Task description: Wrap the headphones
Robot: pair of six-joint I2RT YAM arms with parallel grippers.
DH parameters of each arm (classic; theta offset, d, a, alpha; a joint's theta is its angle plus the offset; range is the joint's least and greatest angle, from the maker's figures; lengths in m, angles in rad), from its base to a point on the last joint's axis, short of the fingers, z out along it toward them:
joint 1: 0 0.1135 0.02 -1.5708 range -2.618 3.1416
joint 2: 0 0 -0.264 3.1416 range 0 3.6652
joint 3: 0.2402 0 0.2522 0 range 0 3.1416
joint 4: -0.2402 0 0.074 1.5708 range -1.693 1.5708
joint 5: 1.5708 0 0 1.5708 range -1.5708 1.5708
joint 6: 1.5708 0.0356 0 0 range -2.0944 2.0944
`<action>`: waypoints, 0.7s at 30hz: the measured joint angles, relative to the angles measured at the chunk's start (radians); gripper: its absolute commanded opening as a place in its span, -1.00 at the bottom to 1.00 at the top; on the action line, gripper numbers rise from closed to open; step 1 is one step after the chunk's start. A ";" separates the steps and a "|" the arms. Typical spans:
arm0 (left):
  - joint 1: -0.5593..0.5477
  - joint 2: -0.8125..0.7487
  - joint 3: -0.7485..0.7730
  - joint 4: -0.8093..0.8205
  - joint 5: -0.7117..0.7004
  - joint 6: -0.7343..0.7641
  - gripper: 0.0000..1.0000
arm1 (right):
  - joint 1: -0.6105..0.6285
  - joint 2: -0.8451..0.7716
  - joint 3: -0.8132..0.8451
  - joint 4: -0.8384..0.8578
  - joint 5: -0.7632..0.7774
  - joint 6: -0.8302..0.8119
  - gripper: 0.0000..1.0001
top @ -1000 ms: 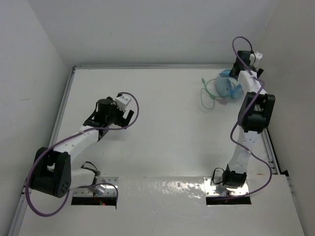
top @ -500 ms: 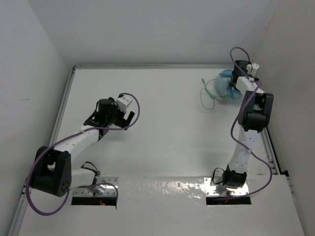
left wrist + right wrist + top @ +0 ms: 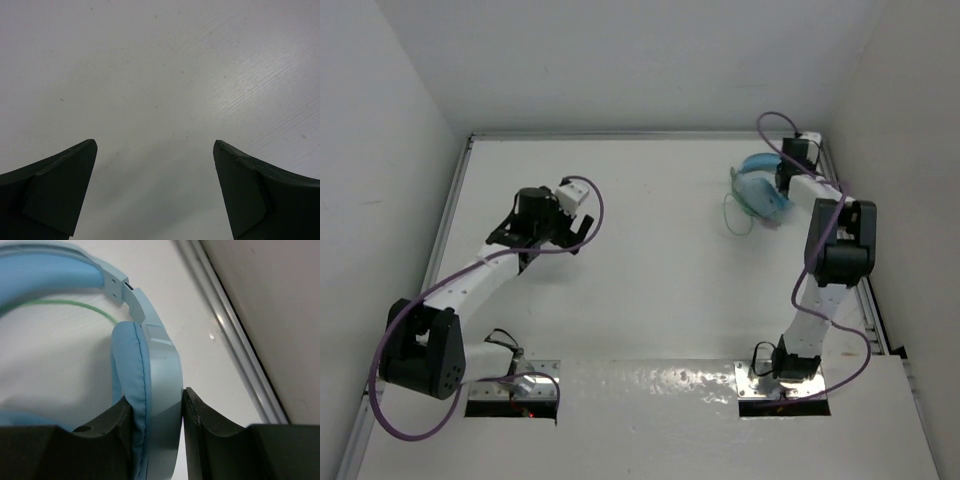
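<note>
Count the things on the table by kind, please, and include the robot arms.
Headphones: 1
Robot arms: 2 (left arm, right arm)
Total: 3

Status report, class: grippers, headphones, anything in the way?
Right gripper shut on headphones at ear cup. Left gripper open, empty. Cord loose. Nothing in the way.

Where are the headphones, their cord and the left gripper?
headphones point(image 3: 162, 385): right wrist view, ear cup shell.
cord point(image 3: 65, 302): right wrist view, strand below headband.
left gripper point(image 3: 155, 147): left wrist view, midway between fingertips.
</note>
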 measured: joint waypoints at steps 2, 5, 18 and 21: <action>0.000 0.000 0.085 -0.076 0.001 0.005 1.00 | 0.090 -0.096 -0.098 0.038 0.027 -0.081 -1.00; 0.000 0.000 0.282 -0.208 0.026 0.013 1.00 | 0.293 -0.249 -0.185 0.082 -0.003 -0.165 -1.00; -0.047 -0.017 0.551 -0.373 0.032 -0.051 1.00 | 0.907 -0.451 -0.242 0.265 -0.090 -0.198 -1.00; -0.061 0.004 0.520 -0.400 -0.043 -0.053 0.99 | 0.984 -0.451 -0.242 0.279 -0.090 -0.198 -1.00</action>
